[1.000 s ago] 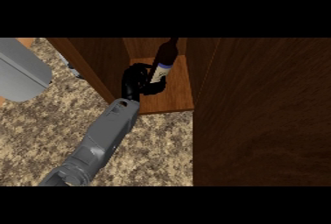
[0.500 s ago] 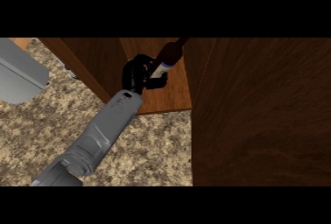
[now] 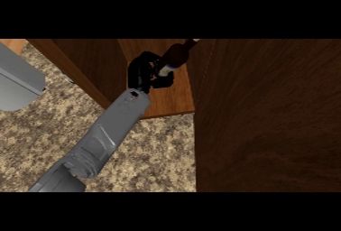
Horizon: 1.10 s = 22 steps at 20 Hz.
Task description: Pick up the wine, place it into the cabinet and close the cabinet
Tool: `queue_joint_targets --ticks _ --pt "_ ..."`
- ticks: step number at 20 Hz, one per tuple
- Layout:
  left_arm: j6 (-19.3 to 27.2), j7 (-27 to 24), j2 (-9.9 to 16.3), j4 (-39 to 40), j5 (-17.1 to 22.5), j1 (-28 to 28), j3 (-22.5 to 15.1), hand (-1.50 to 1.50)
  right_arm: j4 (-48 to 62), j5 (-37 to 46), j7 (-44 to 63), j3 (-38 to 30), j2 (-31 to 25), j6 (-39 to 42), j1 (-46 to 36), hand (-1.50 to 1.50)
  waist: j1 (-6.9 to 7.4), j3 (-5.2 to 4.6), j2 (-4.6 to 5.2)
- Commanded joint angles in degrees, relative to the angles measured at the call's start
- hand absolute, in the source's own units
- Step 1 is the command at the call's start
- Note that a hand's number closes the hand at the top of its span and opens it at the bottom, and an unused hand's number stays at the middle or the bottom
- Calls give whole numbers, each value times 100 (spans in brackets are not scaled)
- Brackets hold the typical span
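Step in hand: placing wine (image 3: 174, 55) into cabinet (image 3: 166, 97); hand (image 3: 148, 74) curled round bottle, at 12 o'clock in view, above cabinet floor; bottle tilted, probably not yet set down; next: lower upright, release, withdraw, swing door (image 3: 266, 117) closed.

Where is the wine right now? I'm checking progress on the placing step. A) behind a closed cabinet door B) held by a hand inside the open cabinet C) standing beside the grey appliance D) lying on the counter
B: the hand curls round the wine over the cabinet floor, door open.
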Motion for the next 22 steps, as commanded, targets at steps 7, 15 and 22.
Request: queue_joint_targets --ticks 7,15,22 --pt "233 1038 -1 343 -252 -260 -459 150 -234 -599 169 -226 -146 -49 -52 -150 3 6 14" --pt "757 1341 -1 395 -546 -27 -802 -150 -208 -574 75 -193 -167 48 -50 -150 -88 3 46" --pt "566 1655 -1 553 -729 -135 -941 -150 -263 -353 241 14 -59 -201 -146 -150 38 -7 53"
